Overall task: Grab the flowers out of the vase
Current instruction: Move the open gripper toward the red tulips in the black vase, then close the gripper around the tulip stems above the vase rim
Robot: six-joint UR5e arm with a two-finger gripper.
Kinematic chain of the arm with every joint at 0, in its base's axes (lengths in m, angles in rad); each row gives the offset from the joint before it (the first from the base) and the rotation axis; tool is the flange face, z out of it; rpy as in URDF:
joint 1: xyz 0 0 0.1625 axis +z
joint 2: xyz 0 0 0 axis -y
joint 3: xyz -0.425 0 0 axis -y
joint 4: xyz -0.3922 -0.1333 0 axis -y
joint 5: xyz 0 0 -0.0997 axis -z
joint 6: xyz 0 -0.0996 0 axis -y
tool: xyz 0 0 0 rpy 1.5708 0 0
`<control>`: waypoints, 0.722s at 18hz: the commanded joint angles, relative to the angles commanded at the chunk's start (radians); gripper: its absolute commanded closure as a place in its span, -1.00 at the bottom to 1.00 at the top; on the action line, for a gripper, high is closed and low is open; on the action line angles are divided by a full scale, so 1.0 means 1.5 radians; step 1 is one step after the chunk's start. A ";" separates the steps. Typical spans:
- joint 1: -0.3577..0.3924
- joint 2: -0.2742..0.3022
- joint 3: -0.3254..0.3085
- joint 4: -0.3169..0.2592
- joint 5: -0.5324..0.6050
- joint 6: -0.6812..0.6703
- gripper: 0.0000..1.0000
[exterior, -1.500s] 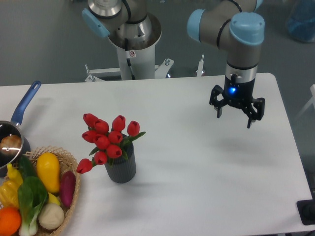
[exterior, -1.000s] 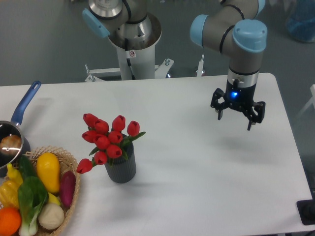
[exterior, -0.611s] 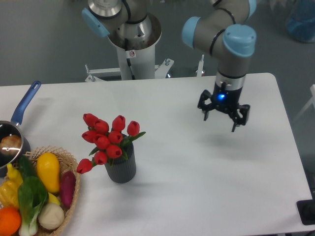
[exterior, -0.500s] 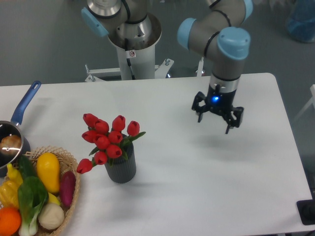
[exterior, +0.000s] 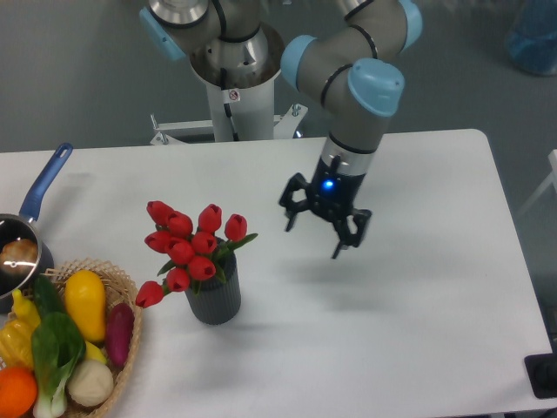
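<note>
A robot gripper (exterior: 314,235), its fingers (exterior: 290,219) spread wide and grasping nothing, hangs above the white counter (exterior: 418,296) at the centre of the frame. To its left, apart from it, red tulip flowers (exterior: 189,246) stand in a ribbed dark grey vase (exterior: 214,302). A basket (exterior: 130,340) of vegetables and a blue-handled saucepan (exterior: 24,239) fill the lower left.

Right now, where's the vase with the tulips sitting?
The vase stands on the left half of the table, just right of the vegetable basket, with the open gripper hovering to its upper right.
</note>
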 joint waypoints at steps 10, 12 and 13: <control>-0.044 -0.007 0.016 0.006 -0.142 0.008 -1.00; -0.047 -0.009 0.016 0.006 -0.164 0.010 -1.00; -0.048 -0.010 0.016 0.006 -0.169 0.016 -1.00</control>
